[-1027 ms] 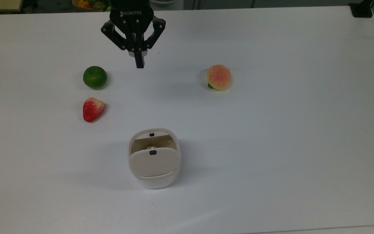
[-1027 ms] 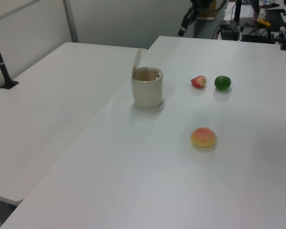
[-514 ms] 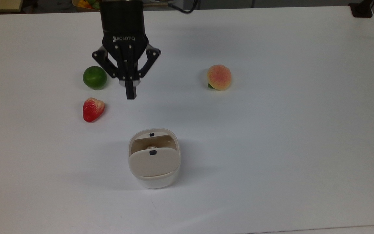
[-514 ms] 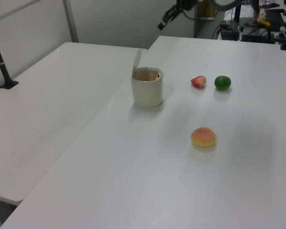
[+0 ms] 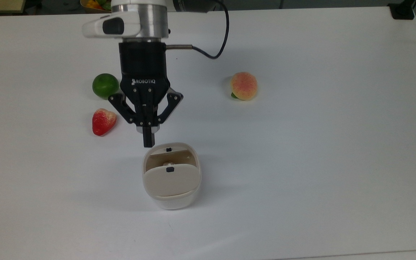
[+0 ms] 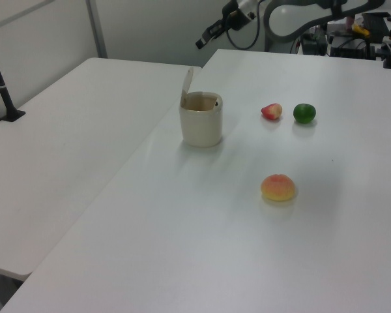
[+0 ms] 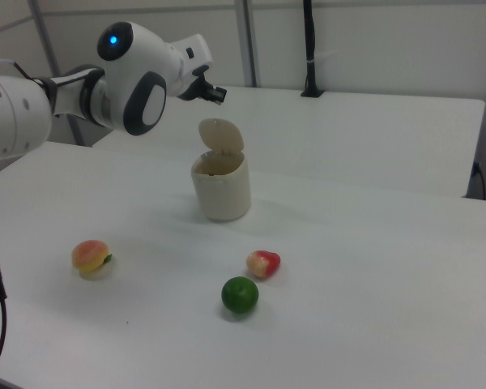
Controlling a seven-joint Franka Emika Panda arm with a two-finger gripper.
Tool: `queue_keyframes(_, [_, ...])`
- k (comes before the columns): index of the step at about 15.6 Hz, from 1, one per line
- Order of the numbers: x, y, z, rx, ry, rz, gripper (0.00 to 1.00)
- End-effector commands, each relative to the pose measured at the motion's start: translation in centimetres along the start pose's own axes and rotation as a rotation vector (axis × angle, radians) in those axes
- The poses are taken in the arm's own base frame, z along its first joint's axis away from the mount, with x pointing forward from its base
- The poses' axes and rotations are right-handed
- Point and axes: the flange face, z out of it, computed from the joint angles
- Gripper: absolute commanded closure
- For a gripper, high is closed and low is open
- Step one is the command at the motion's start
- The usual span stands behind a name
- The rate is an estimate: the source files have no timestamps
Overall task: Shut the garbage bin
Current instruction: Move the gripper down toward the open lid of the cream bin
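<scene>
The garbage bin (image 5: 172,177) stood a little below the middle of the top view, on the white table (image 5: 320,144), its beige lid (image 5: 171,179) raised on its hinge and the inside showing. In the left view the bin (image 6: 201,120) sat midway across in the upper half, the lid upright at its left edge; in the right view it (image 7: 221,188) stood just above the middle with the lid tilted up behind the opening.

The gripper (image 5: 149,143) hung directly above the bin's far rim in the top view, its two black fingers pressed together with no gap and nothing held. In the right view it (image 7: 217,95) sat in the air up and left of the raised lid, apart from it.

A green lime (image 5: 105,86) and a strawberry (image 5: 103,121) lay to the left of the gripper in the top view, and a peach (image 5: 243,86) lay well apart toward the upper right of centre.
</scene>
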Motion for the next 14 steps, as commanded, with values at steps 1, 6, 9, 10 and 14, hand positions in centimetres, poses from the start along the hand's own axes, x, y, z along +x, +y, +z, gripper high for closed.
queue_keyframes(1, [-0.1,-1.6,1.9,0.024,0.079,0.014,1.00])
queue_keyframes(6, [-1.2,-1.7,3.5,0.023,0.103,0.006,1.00])
queue_keyframes(9, [-2.1,-1.6,4.5,0.019,0.090,0.001,1.00])
queue_keyframes(10, [-2.2,-1.6,4.6,0.018,0.087,0.000,1.00])
queue_keyframes(14, [-3.2,-1.5,5.1,0.013,0.064,-0.015,1.00])
